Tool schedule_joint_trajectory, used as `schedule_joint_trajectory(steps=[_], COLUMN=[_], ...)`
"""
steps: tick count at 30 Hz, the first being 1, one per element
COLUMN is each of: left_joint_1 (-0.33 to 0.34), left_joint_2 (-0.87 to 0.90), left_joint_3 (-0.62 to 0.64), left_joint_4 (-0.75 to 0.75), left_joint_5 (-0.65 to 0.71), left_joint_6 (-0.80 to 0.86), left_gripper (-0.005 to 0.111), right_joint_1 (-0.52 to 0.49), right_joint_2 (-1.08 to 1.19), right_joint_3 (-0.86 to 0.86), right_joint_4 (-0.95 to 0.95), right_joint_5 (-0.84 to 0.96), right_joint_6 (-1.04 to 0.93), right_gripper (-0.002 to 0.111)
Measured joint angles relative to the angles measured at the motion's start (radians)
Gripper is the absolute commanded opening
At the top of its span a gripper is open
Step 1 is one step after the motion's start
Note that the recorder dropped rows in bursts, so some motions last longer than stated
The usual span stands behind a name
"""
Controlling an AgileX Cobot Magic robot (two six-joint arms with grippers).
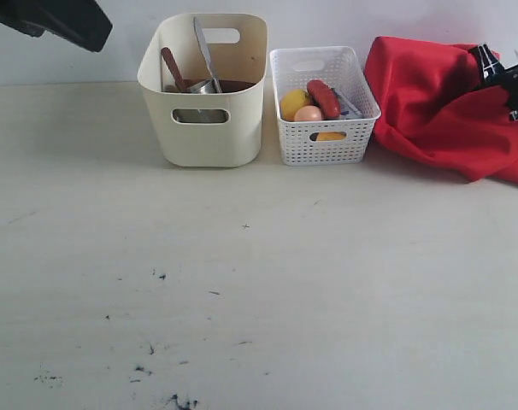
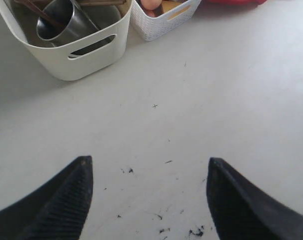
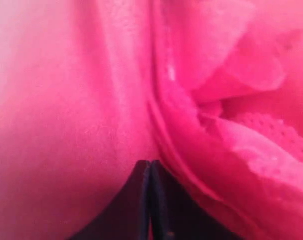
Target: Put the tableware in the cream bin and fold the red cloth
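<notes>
- Since every piece of tableware in sight already sits in the bin, the left gripper hangs released over the bare table, its ribbed black fingers spread wide and holding nothing.
- The cream bin is smooth matte plastic with rounded corners and oval handle cutouts. It is tall enough to prop long pieces upright, so the dark wooden spoon and the steel table knife lean against its walls.
- The shiny steel cup lies tilted inside, with a thin brown chopstick across its mouth. I cannot make out the bowl.
- Just beside the bin, the white lattice basket holds the food, kept apart from the tableware.
- The red cloth lies bunched by the back wall, soft and finely woven. One part is drawn upward, which suggests it is held.
- The right gripper has its jaws pressed together, apparently pinching a fold of that cloth, ready to pull it out for folding.
</notes>
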Motion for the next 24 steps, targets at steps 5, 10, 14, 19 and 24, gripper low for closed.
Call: schedule_joint_trajectory(steps=[5, 10, 14, 19, 24], left_joint_1=[0.000, 0.000, 0.000, 0.000, 0.000], left_joint_2=[0.000, 0.000, 0.000, 0.000, 0.000], left_joint_3=[0.000, 0.000, 0.000, 0.000, 0.000], left_joint_4=[0.000, 0.000, 0.000, 0.000, 0.000], left_joint_5=[-0.012, -0.047, -0.089, -0.120, -0.133], left_joint_6=[-0.006, -0.006, -0.006, -0.006, -0.006], left_gripper=[0.063, 0.063, 0.063, 0.063, 0.053], right_joint_1=[-0.006, -0.020, -0.067, -0.104, -0.095], right_joint_2=[0.015, -0.048, -0.139, -0.280, -0.413], right_joint_3=[-0.027, -0.019, 0.005, 0.005, 0.005], right_joint_4=[0.042, -0.087, -0.246, -0.292, -0.257], right_joint_5=[0.030, 0.061, 0.113, 0.112, 0.138], right_joint_6=[-0.014, -0.011, 0.012, -0.006, -0.103], right_gripper=[0.001, 0.001, 0.001, 0.001, 0.001])
